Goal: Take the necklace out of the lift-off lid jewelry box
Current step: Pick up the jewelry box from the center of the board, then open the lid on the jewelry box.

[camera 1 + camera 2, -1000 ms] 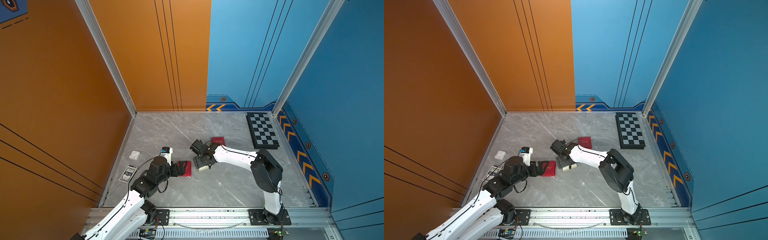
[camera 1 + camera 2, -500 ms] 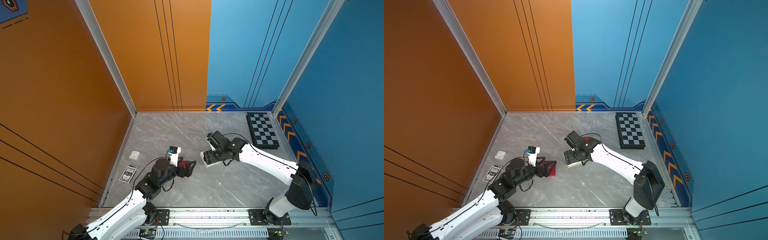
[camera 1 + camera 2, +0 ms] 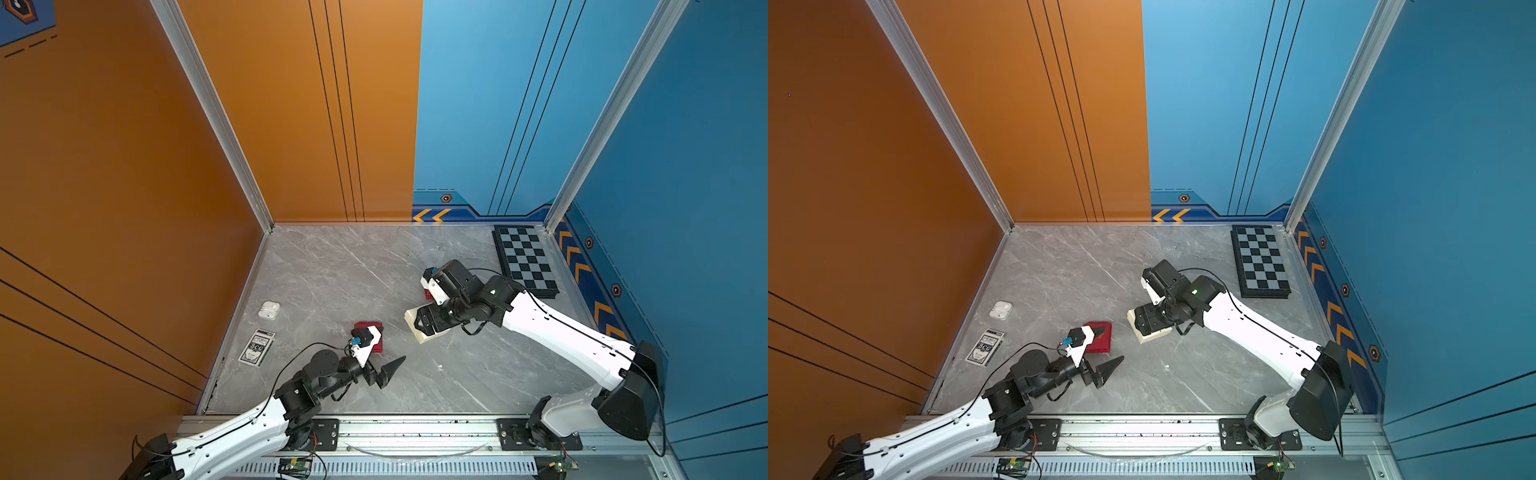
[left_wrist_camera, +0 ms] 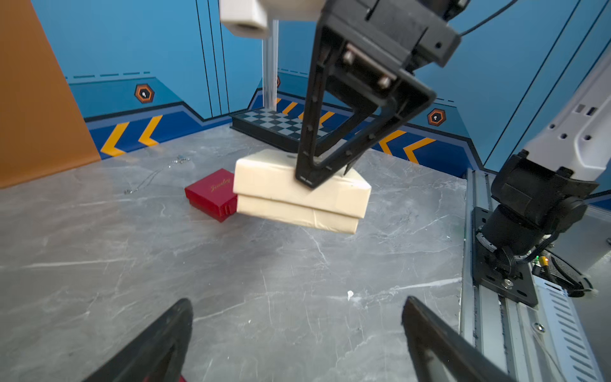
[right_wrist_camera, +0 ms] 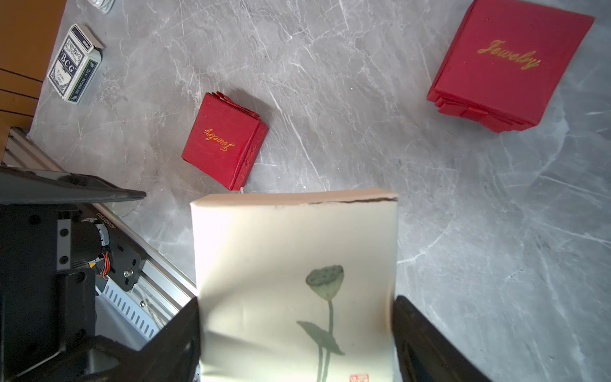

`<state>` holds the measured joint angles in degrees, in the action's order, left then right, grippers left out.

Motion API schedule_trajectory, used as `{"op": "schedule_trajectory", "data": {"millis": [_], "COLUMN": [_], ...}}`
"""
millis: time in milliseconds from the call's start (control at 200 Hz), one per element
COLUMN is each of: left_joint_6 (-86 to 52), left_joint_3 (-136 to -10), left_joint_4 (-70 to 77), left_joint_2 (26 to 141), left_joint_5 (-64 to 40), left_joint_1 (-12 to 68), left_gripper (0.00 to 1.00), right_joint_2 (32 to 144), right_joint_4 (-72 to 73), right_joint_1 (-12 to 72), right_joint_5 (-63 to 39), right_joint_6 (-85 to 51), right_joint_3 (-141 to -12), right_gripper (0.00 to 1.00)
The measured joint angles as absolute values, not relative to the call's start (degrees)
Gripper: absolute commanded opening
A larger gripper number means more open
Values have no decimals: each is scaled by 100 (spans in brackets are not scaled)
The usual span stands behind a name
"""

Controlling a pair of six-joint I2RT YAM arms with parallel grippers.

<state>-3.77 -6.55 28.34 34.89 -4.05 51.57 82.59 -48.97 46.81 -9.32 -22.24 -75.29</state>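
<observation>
The lift-off lid jewelry box (image 4: 297,188) is cream with a lotus print (image 5: 294,264), and its lid sits on its base. My right gripper (image 5: 296,299) is shut on it, fingers pressed to two opposite sides of the lid. It sits near the centre in both top views (image 3: 415,330) (image 3: 1150,334), under the right gripper (image 3: 428,322) (image 3: 1148,322). A thin silver necklace (image 4: 155,175) lies on the table beyond the boxes. My left gripper (image 4: 296,301) (image 3: 392,343) (image 3: 1112,344) hangs open and empty near the front. The box's inside is hidden.
One red "Jewelry" box (image 3: 368,332) (image 5: 224,142) lies beside the left gripper, another (image 4: 211,191) (image 5: 509,63) behind the cream box. A chessboard (image 3: 525,262) sits at the back right; a card deck (image 3: 257,347) and earbud case (image 3: 269,309) lie at the left.
The right arm has carried the cream box rightward from the middle of the table. The left gripper has drawn back from the near red box toward the front.
</observation>
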Motion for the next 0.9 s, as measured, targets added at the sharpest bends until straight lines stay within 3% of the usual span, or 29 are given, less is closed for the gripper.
{"op": "schedule_trajectory", "data": {"millis": [315, 901], "left_joint_6": [207, 349], "left_joint_3": [-834, -1107], "left_joint_4": [3070, 3330], "left_joint_2": [4331, 4906], "left_joint_5": [-381, -344], "left_joint_1": [5408, 5424], "left_gripper": [98, 99], "right_joint_2": [8226, 8272], "right_joint_4": [-5013, -5015], "right_joint_1": [4923, 5227], "right_joint_5": [-952, -926], "right_joint_6": [-2224, -2228], "right_joint_3": [-7529, -7557], "right_gripper": [77, 77]}}
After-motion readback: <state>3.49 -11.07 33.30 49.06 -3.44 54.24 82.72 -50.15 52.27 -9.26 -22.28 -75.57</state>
